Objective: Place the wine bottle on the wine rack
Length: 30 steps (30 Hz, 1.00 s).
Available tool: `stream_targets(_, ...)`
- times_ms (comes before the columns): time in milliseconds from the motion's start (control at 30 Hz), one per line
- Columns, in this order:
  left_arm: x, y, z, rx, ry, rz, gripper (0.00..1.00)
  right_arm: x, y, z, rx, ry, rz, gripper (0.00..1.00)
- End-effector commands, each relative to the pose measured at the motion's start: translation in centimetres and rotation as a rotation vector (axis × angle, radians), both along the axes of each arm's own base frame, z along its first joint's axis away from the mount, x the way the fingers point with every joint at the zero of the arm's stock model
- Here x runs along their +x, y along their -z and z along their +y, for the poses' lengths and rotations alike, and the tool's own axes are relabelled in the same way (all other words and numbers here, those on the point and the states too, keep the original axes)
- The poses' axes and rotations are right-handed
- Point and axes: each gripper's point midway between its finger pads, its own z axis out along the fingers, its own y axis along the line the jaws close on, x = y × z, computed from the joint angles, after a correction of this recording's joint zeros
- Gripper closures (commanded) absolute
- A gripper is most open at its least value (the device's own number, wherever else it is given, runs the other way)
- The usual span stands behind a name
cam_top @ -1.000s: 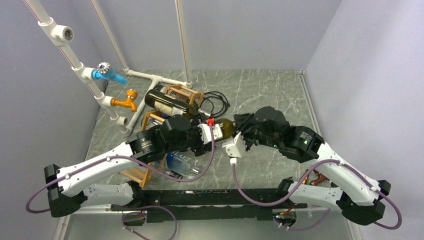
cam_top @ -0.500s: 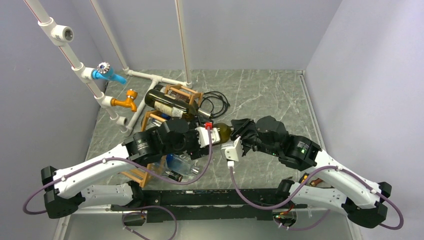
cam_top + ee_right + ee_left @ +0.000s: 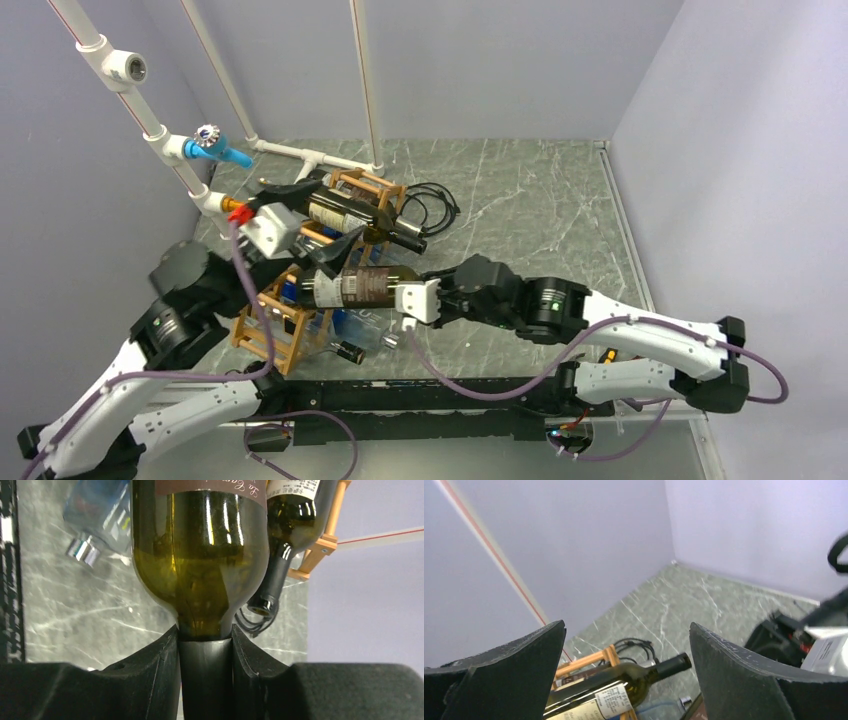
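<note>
left hand (image 3: 338,210): spread wide and holding nothing. It hangs over the top of the rack, and its wrist view shows the shelved bottle just below and ahead of its fingertips.
wine rack (image 3: 262,330): stands on the bench (image 3: 520,190) directly under the left hand. From the right hand it lies straight ahead, past the far end of the bottle it carries.
shelved bottle (image 3: 345,212): dark and labelled, lying across the upper cells. Its neck points back toward the right hand, and it sits above and beyond the carried bottle.
wine bottle (image 3: 352,285): held off the bench, sloping down, with its base leading away from the right hand. The base is at the rack's front, about level with a middle cell.
clear bottle (image 3: 365,325): lies on the bench just beneath the carried bottle.
right hand (image 3: 205,652): closed narrow on the wine bottle's neck, fingers pressed against both sides.
deciding relation: the bottle's long axis runs straight out of the right hand toward the rack. In my judgement, a push along the hand's own pointing line should seat it. The left hand is nearer the rack but above it.
hard to tell: whether the base already rests on the sticks or how deep it sits. The left arm and the bottle cover that cell, and the right wrist view cuts the base off.
</note>
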Motion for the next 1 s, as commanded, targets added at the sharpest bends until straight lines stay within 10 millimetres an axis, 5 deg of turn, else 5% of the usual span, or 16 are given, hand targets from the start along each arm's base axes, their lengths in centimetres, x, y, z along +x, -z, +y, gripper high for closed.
stream_targets(0,0.2,-2.8,3.6,-0.170,-0.109,-0.057,0.00,0.7,-7.3,3.2,0.366,0.206,0.100,1.00)
stream_targets(167,1.1,-2.6,5.9,-0.186,-0.232,-0.068,0.01,0.6,-6.4,5.9,0.510,0.328,0.215,1.00)
stream_targets(433,2.0,-1.8,5.3,-0.157,-0.248,-0.049,0.01,1.1,-5.0,9.3,0.597,0.453,0.254,1.00)
stream_targets(667,2.6,-1.2,5.1,-0.137,-0.266,-0.046,0.00,1.4,-3.2,12.2,0.561,0.440,0.252,1.00)
stream_targets(967,2.8,-1.0,4.9,-0.127,-0.267,-0.043,0.01,1.3,-0.9,13.5,0.459,0.406,0.238,1.00)
